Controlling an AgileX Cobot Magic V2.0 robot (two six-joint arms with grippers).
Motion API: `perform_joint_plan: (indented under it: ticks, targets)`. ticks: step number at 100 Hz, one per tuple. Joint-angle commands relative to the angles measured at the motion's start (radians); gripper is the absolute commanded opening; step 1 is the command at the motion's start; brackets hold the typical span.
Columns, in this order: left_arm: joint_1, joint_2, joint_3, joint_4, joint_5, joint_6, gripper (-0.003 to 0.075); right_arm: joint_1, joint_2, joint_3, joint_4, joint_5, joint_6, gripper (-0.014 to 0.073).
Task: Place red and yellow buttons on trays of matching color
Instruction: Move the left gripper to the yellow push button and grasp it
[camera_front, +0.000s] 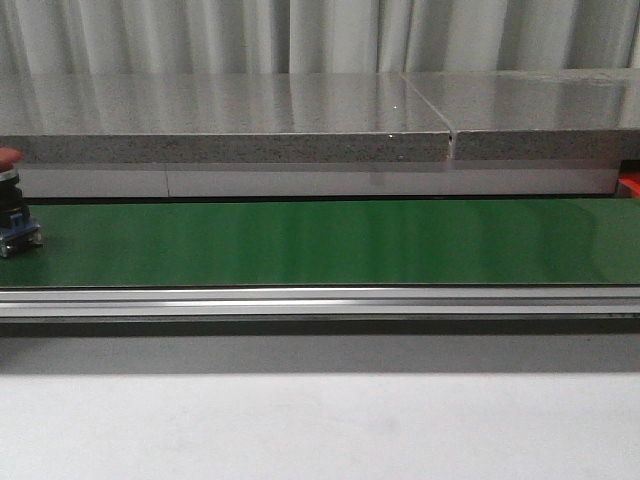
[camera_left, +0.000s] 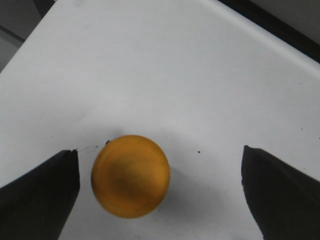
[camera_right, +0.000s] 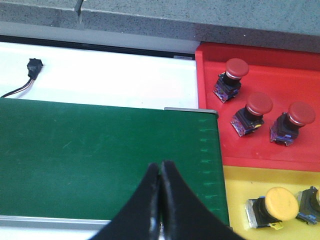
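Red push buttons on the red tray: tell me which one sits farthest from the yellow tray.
The lone red push button near the red tray's far rim; the other two sit side by side, closer to the yellow tray.

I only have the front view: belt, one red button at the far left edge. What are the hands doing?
Observer: The left hand is open over a white surface, with a yellow button between its fingers, nearer one of them, not gripped.
Operator: And the right?
Observer: The right hand is shut and empty, over the green belt near the belt's end.
Operator: Trays? I see only a red sliver at the right.
Observer: The red tray holds three red buttons; the yellow tray beside it shows one yellow-capped button and part of another piece at the frame edge.
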Motion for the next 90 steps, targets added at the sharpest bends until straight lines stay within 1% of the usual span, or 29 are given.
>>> perform_joint_plan:
  ticks: [1, 22, 29, 36, 45, 51, 52, 61, 67, 74, 90]
  targets:
    - [0.005, -0.024, -0.059, -0.015, -0.039, -0.007, 0.0620, 0.003, -0.010, -0.028, -0.002, -0.063, -0.011, -0.0067]
    - [0.005, 0.024, -0.109, -0.008, -0.022, -0.007, 0.0617, 0.003, -0.010, -0.028, -0.002, -0.063, -0.011, -0.0067]
    - [0.005, 0.024, -0.109, -0.006, -0.030, -0.007, 0.0585, 0.003, -0.010, -0.028, -0.002, -0.063, -0.011, -0.0067]
    - [0.005, 0.024, -0.109, 0.001, -0.030, -0.007, 0.0505, 0.003, -0.010, -0.028, -0.002, -0.063, -0.011, -0.0067]
    - [0.005, 0.024, -0.109, 0.014, -0.019, -0.007, 0.0358, 0.003, -0.010, -0.028, -0.002, -0.063, -0.011, -0.0067]
    - [0.005, 0.024, -0.109, 0.019, -0.008, -0.007, 0.0242, 0.003, -0.010, -0.028, -0.002, -0.063, -0.011, -0.0067]
    - [0.005, 0.024, -0.109, 0.022, -0.005, -0.007, 0.0242, 0.003, -0.010, -0.028, -0.002, -0.063, -0.011, -0.0067]
    - [0.005, 0.021, -0.109, 0.022, 0.024, -0.007, 0.0102, 0.003, -0.010, -0.028, -0.002, -0.063, -0.011, -0.0067]
    - [0.005, 0.017, -0.109, 0.022, 0.040, -0.007, 0.0040, 0.003, -0.010, -0.028, -0.002, -0.063, -0.011, -0.0067]
    - [0.005, -0.001, -0.110, 0.022, 0.058, -0.007, -0.0020, 0.003, -0.010, -0.028, -0.002, -0.063, -0.011, -0.0067]
    - [0.003, -0.077, -0.110, -0.016, 0.089, -0.007, -0.0019, 0.003, -0.010, -0.028, -0.002, -0.063, -0.011, -0.0067]
